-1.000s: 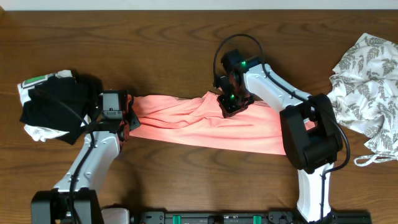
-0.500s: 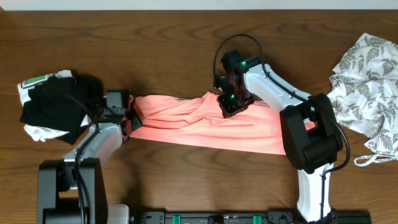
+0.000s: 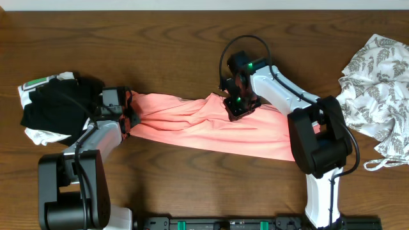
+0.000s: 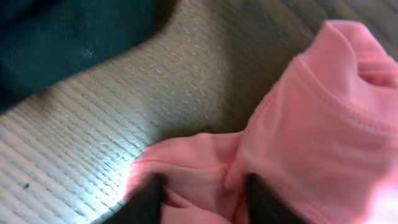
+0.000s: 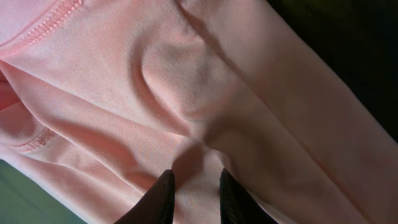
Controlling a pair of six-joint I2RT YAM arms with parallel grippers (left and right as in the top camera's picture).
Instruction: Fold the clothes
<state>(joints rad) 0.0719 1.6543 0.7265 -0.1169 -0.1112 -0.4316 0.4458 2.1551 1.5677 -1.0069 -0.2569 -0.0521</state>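
Left gripper (image 3: 127, 115) holds the narrow left end of the salmon-pink soft-fabric T-shirt (image 3: 192, 124); on the wrist view its jaws stand fairly close, with a bunched fold of hem filling the gap between them, so I read that as a pinch. On the other side my right gripper (image 3: 235, 106) is part open over a raised ridge of the same cloth near the upper middle. The T-shirt lies as a long, rumpled band across the dark wooden table (image 3: 160, 38) between my two arms. It is not spread flat but folded over in layers, so I judge the task begun. The black-and-white crumpled bundle (image 3: 54, 108) and the white garment with grey leaf print (image 3: 377, 89) sit as untouched heaps at the two ends. For room, the bare wood on the far side is my best space. The bundle is just beside my left gripper, and my right arm lies over the shirt's right end. The near side is taken up by both arm bases.
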